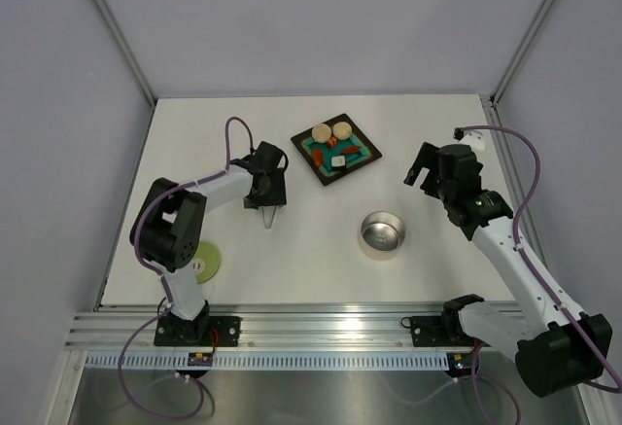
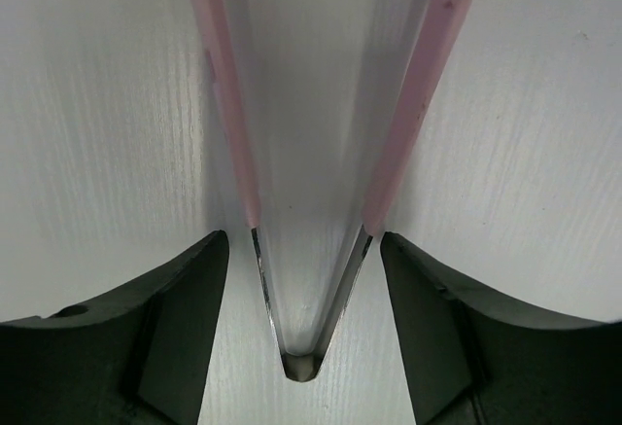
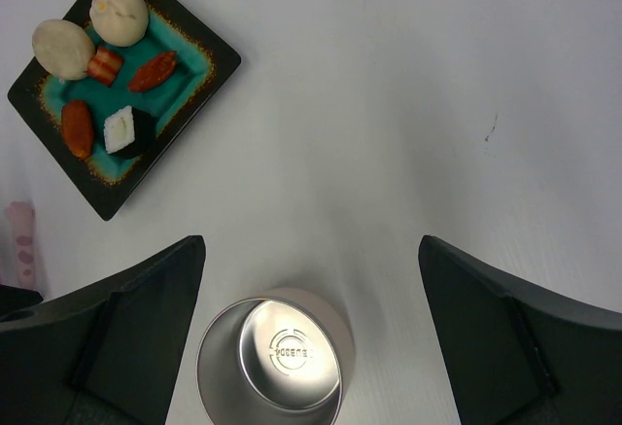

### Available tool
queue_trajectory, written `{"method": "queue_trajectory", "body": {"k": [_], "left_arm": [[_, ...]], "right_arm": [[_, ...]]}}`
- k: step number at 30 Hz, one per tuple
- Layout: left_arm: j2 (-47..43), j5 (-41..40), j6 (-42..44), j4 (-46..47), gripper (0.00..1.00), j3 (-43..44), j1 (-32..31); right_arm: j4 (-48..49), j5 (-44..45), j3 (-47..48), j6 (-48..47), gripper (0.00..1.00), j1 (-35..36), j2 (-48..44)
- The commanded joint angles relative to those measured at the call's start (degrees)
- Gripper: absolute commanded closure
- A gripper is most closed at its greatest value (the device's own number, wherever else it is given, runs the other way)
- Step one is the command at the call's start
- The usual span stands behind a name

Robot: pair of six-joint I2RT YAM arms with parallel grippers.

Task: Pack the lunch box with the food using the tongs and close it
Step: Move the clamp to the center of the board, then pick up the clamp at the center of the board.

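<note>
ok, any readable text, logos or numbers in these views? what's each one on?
tin: a stamped ring logo with one short word on its inside bottom, too blurred to read for sure.
green lid: a white mark at the centre, too small to read.
tray: no text shows.
Nothing can be quoted with confidence.

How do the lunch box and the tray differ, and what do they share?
The lunch box is round; the tray is square. The lunch box is shiny steel; the tray is teal, dark-rimmed. The lunch box is empty; the tray holds the food. Both rest on the table.
</note>
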Motion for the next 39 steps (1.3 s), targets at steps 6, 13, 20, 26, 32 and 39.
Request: {"method": "queue_trajectory", "body": {"k": [6, 13, 20, 26, 32, 39], "left_arm": [[-1.22, -0.5, -0.09, 6.91, 0.34, -3.64, 0.16], [-0.52, -0.76, -2.12, 8.41, 0.47, -5.58, -0.11], [-1.66, -2.52, -1.33, 7.1, 0.52, -5.06, -1.07], [-1.66, -5.33, -1.51, 5.77, 0.34, -4.7, -2.91], [-2.19, -4.99, -3.26, 7.35, 0.39, -6.54, -3.62], [-1.04, -3.32, -3.79, 8.5, 0.58, -6.98, -3.71]], "right_arm": [[0.24, 1.05, 0.55, 0.24, 0.01, -0.17, -0.31], [0.07, 0.78, 0.11, 0.94, 0.01, -0.08, -0.31], [-0.11, 0.96, 0.2, 1.03, 0.01, -0.17, -0.66], [0.15, 0.78, 0.02, 1.21, 0.01, -0.17, -0.58], [0.15, 0.78, 0.29, 0.94, 0.0, -0.17, -0.31], [0.33, 0.78, 0.29, 1.12, 0.01, -0.17, -0.05]]}}
